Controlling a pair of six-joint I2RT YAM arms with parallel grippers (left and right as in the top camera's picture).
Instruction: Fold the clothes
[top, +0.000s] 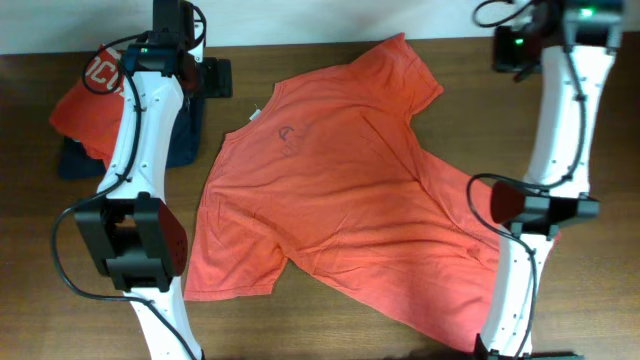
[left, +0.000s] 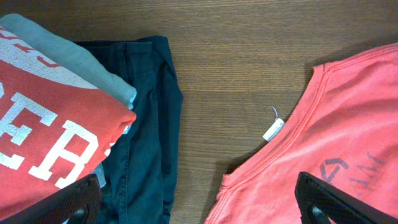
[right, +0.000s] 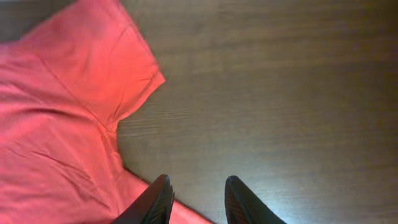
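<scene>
Overhead first: coral T-shirt (top: 340, 190) lies spread flat in the middle of the wooden table (top: 40, 250), with its neckline toward 10 o'clock, its hem toward 4 o'clock, and sleeves at 1 and 7 o'clock. At 10 o'clock a folded red garment (top: 85, 95) sits on a folded navy garment (top: 185, 140). The left arm (top: 140, 130) stands at 9 o'clock, partly over that pile, and the right arm (top: 560, 110) at 3 o'clock, over the hem.

Left wrist view: the left claw (left: 199, 200) gapes wide with nothing in it, its fingers (left: 78, 200) at 7 and 5 o'clock. The pile lies at 9 o'clock, the shirt's collar and its white label (left: 273, 129) at 4 o'clock.

Right wrist view: the right claw (right: 198, 200) at 6 o'clock is parted narrowly, with bare wood showing in the gap. The shirt fills 8 to 11 o'clock, its edge passing under the left finger.
</scene>
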